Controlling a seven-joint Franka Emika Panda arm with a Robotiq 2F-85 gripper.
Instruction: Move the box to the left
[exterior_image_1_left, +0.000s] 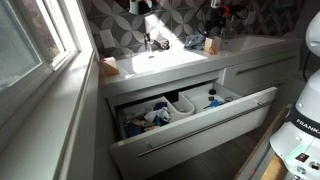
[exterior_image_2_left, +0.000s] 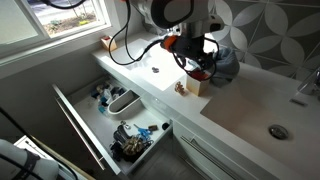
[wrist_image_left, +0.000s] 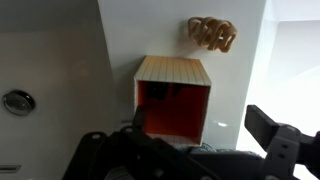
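The box (wrist_image_left: 173, 95) is a small carton with an open top, tan sides and an orange-red inside. It stands upright on the white counter next to the sink basin (exterior_image_2_left: 150, 68), and shows in both exterior views (exterior_image_1_left: 210, 44) (exterior_image_2_left: 196, 85). My gripper (wrist_image_left: 200, 118) is open and hangs just above the box. Its left finger is at the box's left edge. Its right finger stands well clear of the box's right side. In an exterior view the gripper (exterior_image_2_left: 198, 66) sits right over the box. The fingers hold nothing.
A small brown twisted object (wrist_image_left: 212, 33) lies on the counter just in front of the box. A wide drawer (exterior_image_1_left: 190, 105) (exterior_image_2_left: 110, 115) stands open below with white organiser bins and clutter. A peach-tan container (exterior_image_1_left: 108, 67) sits by the window. A second drain (exterior_image_2_left: 280, 130) lies farther along the counter.
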